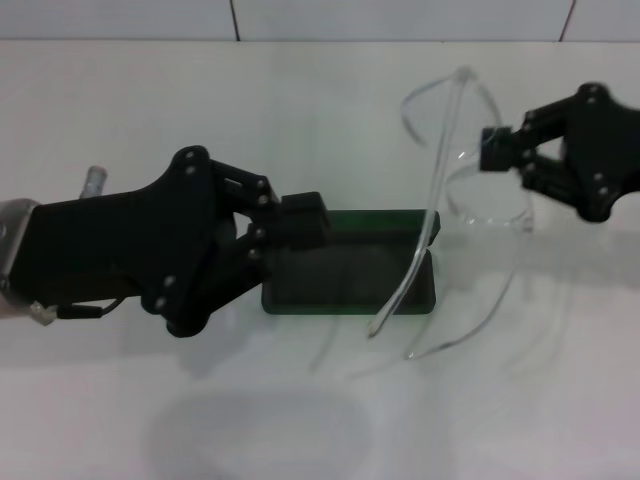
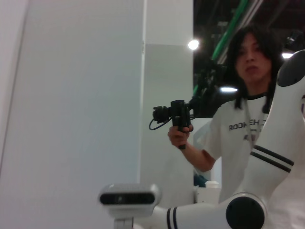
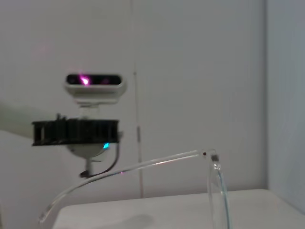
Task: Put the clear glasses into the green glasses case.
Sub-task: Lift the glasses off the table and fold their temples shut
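The green glasses case (image 1: 350, 282) lies open on the white table (image 1: 300, 110), its dark lining facing up and its green lid (image 1: 385, 222) at the far side. My left gripper (image 1: 303, 222) is high above the case and looks shut on nothing. The clear glasses (image 1: 432, 200) hang in the air over the case's right end, with their long arms reaching down across it. My right gripper (image 1: 492, 148) is shut on their front frame from the right. In the right wrist view, one arm of the glasses (image 3: 143, 166) and a lens edge (image 3: 217, 191) show.
A white wall runs along the table's far edge. In the left wrist view, a person (image 2: 248, 119) holding a camera rig stands beyond the robot's white body. The left arm's wrist camera (image 3: 94, 86) shows in the right wrist view.
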Controlling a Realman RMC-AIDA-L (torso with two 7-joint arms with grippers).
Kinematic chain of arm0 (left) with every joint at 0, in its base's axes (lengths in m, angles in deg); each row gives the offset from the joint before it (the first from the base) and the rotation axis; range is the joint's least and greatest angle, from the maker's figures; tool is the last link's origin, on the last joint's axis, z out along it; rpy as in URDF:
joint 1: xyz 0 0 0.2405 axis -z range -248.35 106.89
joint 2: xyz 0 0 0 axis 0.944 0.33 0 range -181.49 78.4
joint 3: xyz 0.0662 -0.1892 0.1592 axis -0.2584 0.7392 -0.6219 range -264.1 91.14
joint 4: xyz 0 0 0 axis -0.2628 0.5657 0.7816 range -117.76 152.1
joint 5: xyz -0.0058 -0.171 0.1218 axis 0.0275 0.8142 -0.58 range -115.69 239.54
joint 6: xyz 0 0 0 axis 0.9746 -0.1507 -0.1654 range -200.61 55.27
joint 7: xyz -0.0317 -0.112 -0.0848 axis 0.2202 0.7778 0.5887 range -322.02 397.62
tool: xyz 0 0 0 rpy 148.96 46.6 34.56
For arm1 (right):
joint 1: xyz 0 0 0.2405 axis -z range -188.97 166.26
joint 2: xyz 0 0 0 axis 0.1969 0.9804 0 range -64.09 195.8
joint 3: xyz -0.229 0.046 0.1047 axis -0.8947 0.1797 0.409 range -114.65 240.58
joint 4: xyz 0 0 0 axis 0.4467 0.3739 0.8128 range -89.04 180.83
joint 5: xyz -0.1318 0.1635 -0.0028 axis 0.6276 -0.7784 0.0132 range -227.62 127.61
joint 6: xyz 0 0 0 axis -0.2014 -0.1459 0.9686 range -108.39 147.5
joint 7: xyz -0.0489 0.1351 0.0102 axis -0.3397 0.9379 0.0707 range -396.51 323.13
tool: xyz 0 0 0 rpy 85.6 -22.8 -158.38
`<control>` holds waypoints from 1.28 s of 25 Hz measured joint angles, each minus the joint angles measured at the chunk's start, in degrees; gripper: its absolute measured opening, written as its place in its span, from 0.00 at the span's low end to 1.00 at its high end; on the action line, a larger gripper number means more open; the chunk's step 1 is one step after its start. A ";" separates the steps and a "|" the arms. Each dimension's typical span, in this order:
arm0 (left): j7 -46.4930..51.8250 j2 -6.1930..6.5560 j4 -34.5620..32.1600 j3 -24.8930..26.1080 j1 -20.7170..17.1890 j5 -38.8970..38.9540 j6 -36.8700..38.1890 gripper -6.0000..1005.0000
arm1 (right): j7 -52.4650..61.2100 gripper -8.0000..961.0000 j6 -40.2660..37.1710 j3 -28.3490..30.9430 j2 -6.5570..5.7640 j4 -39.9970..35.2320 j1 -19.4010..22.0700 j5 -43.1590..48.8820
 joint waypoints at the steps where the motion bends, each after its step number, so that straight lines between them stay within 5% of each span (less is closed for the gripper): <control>1: 0.02 -0.03 0.03 -0.18 0.33 0.14 0.00 0.04 | -0.57 0.08 0.19 -0.84 0.16 0.99 -0.35 0.00; 19: -1.11 -0.57 5.59 -2.73 7.11 2.33 -3.20 0.04 | -6.40 0.08 0.70 -5.14 1.30 11.40 -6.71 -0.38; 32: -2.90 -0.46 6.52 -2.77 6.33 1.69 -6.48 0.04 | -8.17 0.08 0.16 -5.60 1.29 12.49 -7.27 -4.72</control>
